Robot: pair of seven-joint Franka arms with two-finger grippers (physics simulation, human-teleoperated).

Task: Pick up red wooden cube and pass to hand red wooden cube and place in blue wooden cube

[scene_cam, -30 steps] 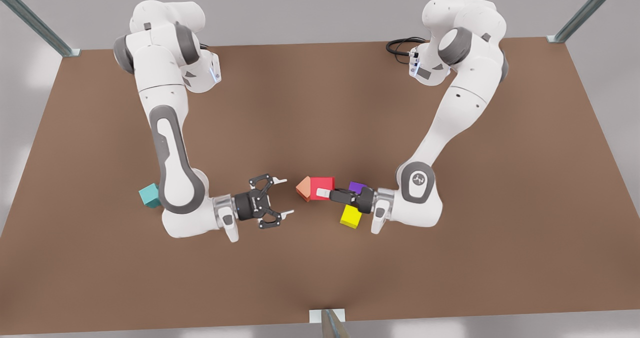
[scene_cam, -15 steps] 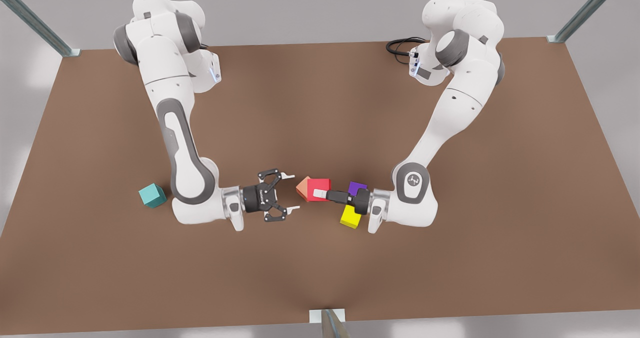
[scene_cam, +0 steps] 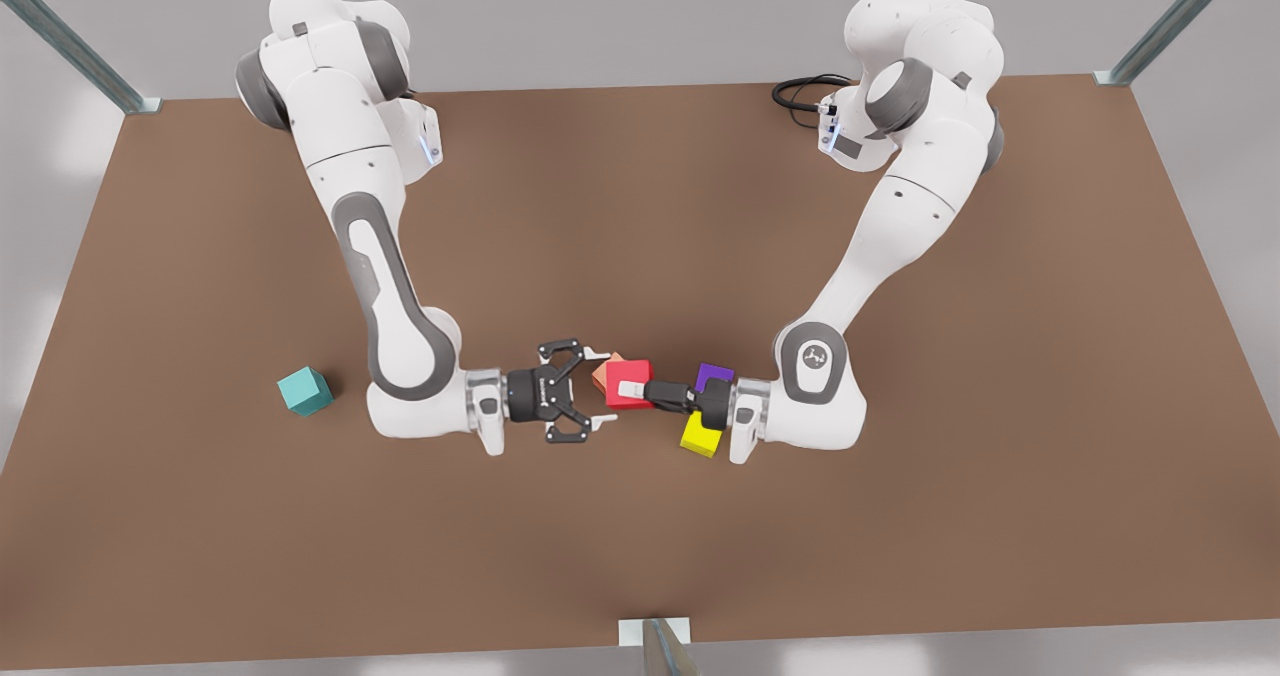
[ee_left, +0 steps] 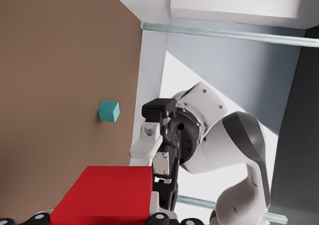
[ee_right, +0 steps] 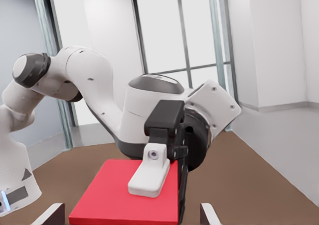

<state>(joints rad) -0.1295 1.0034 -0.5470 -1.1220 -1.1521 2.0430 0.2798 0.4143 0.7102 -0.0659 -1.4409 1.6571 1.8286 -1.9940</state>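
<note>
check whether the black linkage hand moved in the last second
Yes: the right hand moved toward the front view's right, away from the teal wooden cube, up to the red wooden cube held by the left hand.

White arms (scene_cam: pixel 385 256), grey joint bands, black white-tipped end effectors (scene_cam: pixel 570 403).

front: high, looking down on table (scene_cam: pixel 640 556) | wrists: close, facing each other, sharing red wooden cube (scene_cam: pixel 628 384)

A bright red wooden cube (scene_cam: pixel 628 383), a teal blue wooden cube (scene_cam: pixel 304 391), and salmon-orange (scene_cam: pixel 600 373), purple (scene_cam: pixel 715 375) and yellow (scene_cam: pixel 701 436) cubes sit over a plain brown table (scene_cam: pixel 640 546); both arms are white and grey.
</note>
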